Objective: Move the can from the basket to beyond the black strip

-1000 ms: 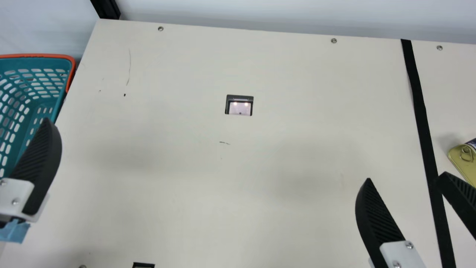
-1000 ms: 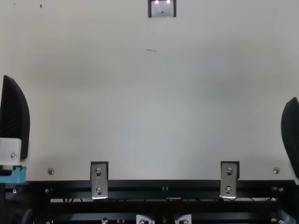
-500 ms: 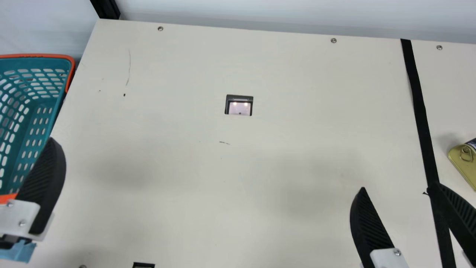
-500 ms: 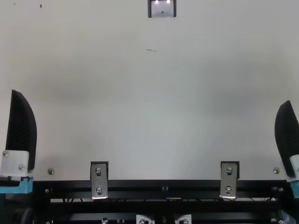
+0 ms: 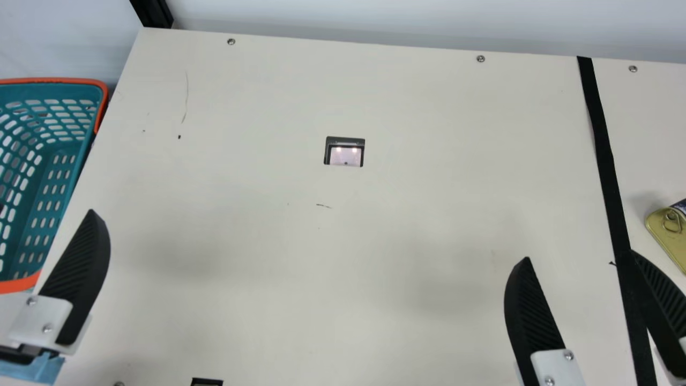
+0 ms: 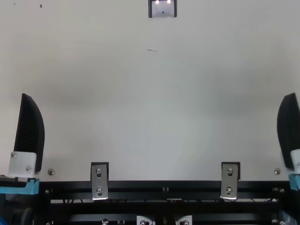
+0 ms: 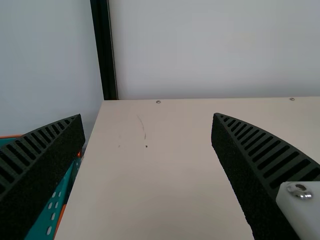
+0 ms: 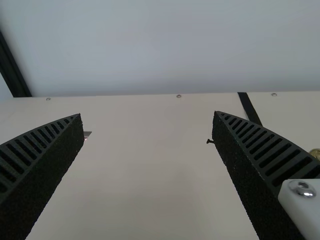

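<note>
Main view. Basket, at nine o'clock: perforated plastic, smooth, softly glossy. Can, at three: gold-toned metal, glossy; ring pull, likewise metal. Strip, from two to four: matt, tape-like. Table, at centre: smooth, low sheen, lightly scuffed. Ribbed fingers, at eight and four: matt black, rough-ridged. Mounting plates, beneath these: smooth, satin, with shiny metal screws. Top view. Brackets, at seven and four: bare metal, glossy.
</note>
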Motion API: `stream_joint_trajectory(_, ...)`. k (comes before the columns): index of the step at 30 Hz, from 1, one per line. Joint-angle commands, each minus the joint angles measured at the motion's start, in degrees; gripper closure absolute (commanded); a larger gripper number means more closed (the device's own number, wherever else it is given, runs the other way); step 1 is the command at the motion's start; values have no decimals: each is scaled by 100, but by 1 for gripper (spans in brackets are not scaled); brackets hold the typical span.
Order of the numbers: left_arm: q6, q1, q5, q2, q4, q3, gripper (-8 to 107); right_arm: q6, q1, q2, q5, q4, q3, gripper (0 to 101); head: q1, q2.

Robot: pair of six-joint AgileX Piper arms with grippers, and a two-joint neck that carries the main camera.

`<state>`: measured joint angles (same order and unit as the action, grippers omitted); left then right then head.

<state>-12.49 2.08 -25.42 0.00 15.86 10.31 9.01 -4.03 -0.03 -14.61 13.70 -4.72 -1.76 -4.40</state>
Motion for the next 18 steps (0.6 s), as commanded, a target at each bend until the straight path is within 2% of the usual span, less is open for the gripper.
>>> stream_joint_trajectory(1,0,0,0,0,0,0,9,0,0,0,0,0,0,0,-21,3)
stream_joint_trajectory(4,0,0,0,0,-17,0,9,0,0,3,231,5,6,0,-21,3)
stream_joint_trajectory(18,0,0,0,0,-17,0,9,0,0,3,243,5,6,0,-21,3)
